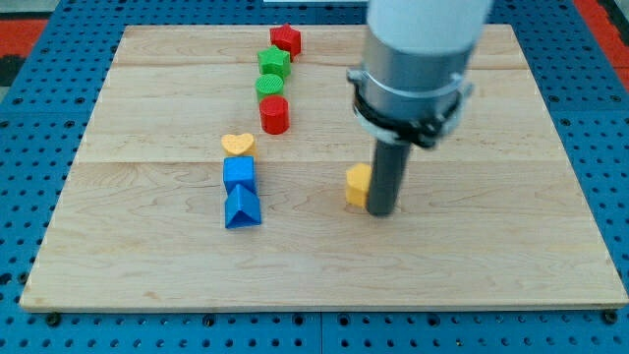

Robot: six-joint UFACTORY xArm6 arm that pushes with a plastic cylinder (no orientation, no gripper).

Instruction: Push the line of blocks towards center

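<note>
A line of blocks runs down the board's left of centre: a red star-like block [286, 39] at the top, a green block [274, 63], a green cylinder [270, 86], a red cylinder [275, 114], a yellow heart [237, 145], a blue cube [239, 175] and a blue triangle [242, 209]. A separate yellow block [358, 184] lies near the centre. My tip [381, 212] stands right next to the yellow block's right side, well to the right of the line.
The wooden board [147, 265] lies on a blue perforated table [29, 177]. The arm's grey body [418, 59] hides part of the board's top right.
</note>
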